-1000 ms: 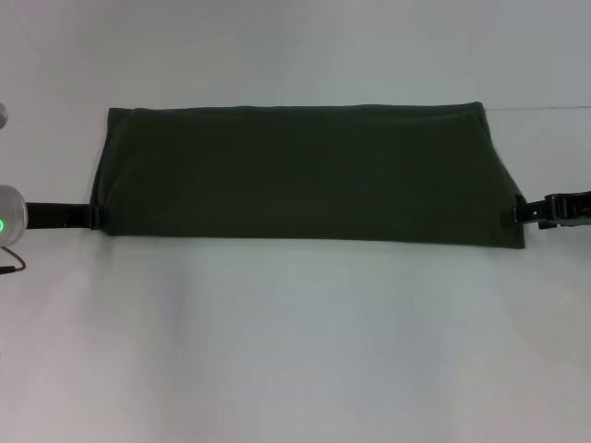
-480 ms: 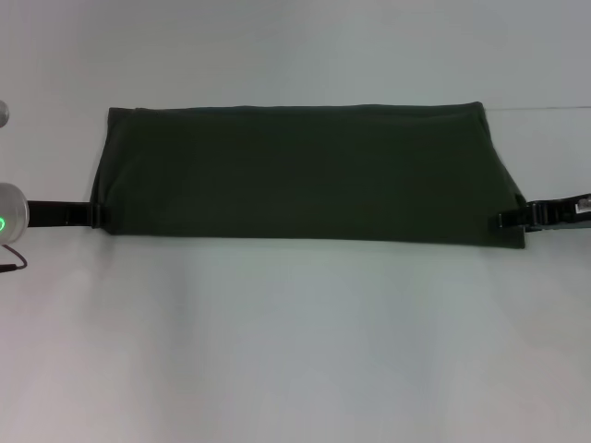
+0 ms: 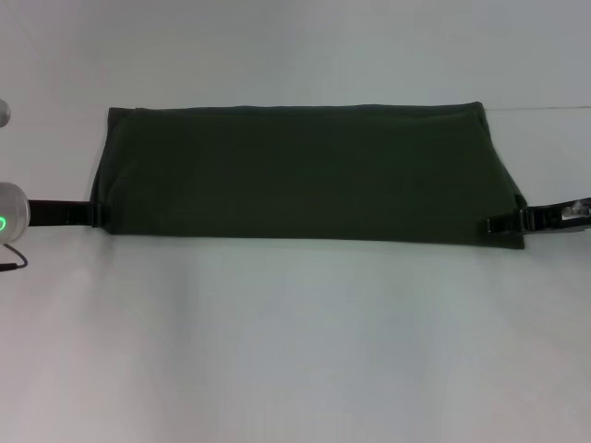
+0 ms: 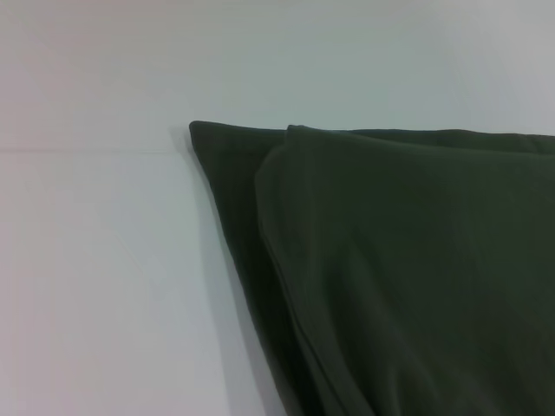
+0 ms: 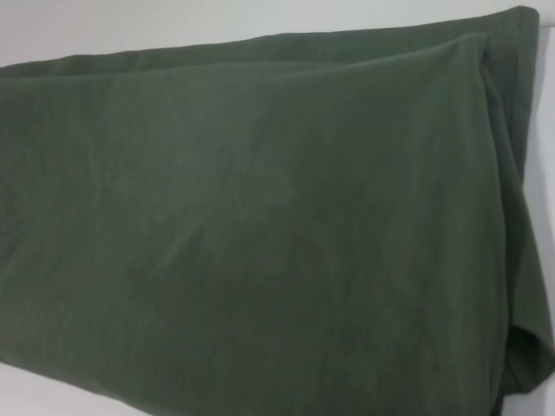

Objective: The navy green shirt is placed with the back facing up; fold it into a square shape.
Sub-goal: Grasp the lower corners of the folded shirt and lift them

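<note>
The navy green shirt (image 3: 305,171) lies flat on the white table (image 3: 295,351), folded into a long, wide band. My left gripper (image 3: 92,214) is at the band's left end, near its front corner, touching the cloth's edge. My right gripper (image 3: 494,224) is at the right end and reaches a little over the front right corner. The left wrist view shows layered folded edges of the shirt (image 4: 408,260) on the table. The right wrist view is filled by the shirt (image 5: 260,217), with its folded end at one side.
A thin seam line (image 3: 545,108) runs across the table at the far right, level with the shirt's back edge. A grey-white round part of the left arm with a green light (image 3: 9,210) shows at the left edge.
My right gripper has moved left, from beside the shirt's right end to over its front right corner. The left gripper and the shirt have not moved.
</note>
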